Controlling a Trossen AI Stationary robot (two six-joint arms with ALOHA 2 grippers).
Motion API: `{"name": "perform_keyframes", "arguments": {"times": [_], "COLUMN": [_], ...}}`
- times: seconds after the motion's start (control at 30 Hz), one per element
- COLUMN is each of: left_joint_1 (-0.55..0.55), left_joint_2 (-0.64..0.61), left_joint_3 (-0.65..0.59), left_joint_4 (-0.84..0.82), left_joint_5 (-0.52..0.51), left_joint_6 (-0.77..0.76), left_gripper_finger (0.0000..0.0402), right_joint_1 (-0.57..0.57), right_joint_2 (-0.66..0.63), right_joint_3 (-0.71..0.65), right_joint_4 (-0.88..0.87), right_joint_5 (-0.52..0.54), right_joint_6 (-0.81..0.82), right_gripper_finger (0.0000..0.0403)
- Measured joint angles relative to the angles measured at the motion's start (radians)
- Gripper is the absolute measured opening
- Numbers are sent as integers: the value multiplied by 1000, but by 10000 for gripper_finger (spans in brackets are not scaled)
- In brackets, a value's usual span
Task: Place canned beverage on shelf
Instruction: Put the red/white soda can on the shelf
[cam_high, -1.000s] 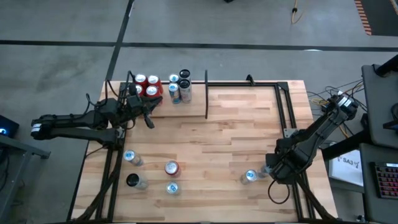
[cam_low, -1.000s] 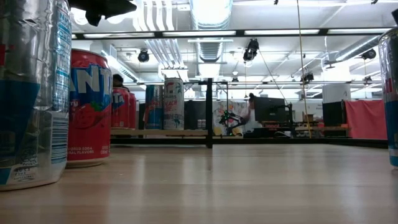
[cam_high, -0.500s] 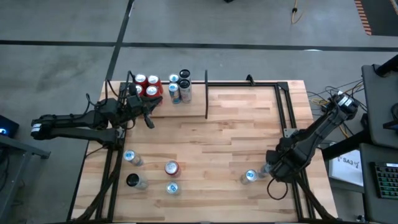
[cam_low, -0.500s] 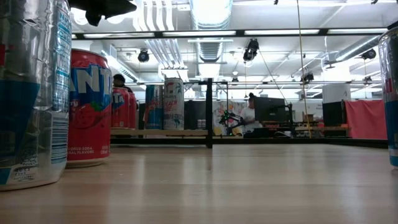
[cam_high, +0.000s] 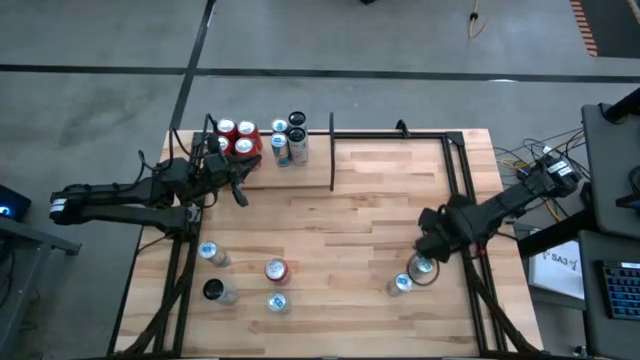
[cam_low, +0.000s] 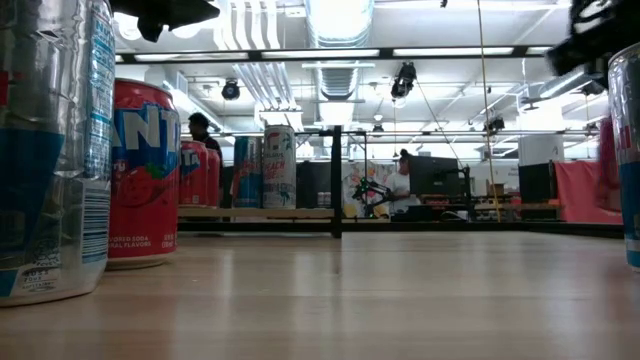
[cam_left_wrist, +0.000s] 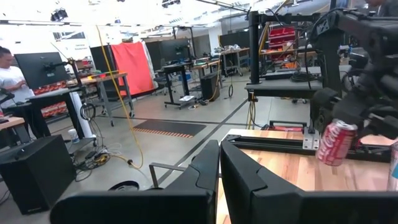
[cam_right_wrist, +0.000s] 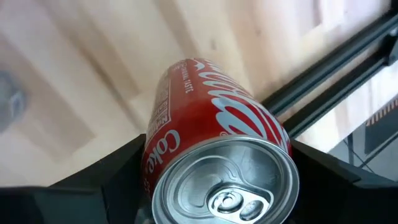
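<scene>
Where planks (cam_high: 380, 215) lie pale, workshop beyond

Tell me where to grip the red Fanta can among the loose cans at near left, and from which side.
I'd take the red Fanta can by its round side wall, about mid-height, coming down from above: it stands upright. Put the fingers on its left and right flanks, since a silver can stands close on its near-edge side.

Seen from above, the light wood table (cam_high: 370, 210) carries fourteen drink cans: eight grouped in the narrow black-framed shelf bay (cam_high: 268, 128), four loose at the near left, two near the right edge.
</scene>
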Motion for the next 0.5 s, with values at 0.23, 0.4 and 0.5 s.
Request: {"name": "perform_keyframes", "arguments": {"times": [0.23, 0.4, 0.5], "left_joint_1": [0, 0, 0], "left_joint_2": [45, 82, 92], "left_joint_3": [-1, -1, 14], "left_joint_4": [1, 19, 21], "left_joint_5": [0, 0, -7], "left_joint_6": [0, 36, 80], "left_gripper_finger": [0, 0, 0], "right_joint_1": [-268, -453, -547], "right_joint_2": [2, 2, 17], "right_joint_3": [88, 168, 206], "right_joint_4": [36, 187, 309], "right_joint_5": [60, 10, -93], "right_joint_6": [-261, -422, -475], "right_gripper_finger": [300, 300, 300]}}
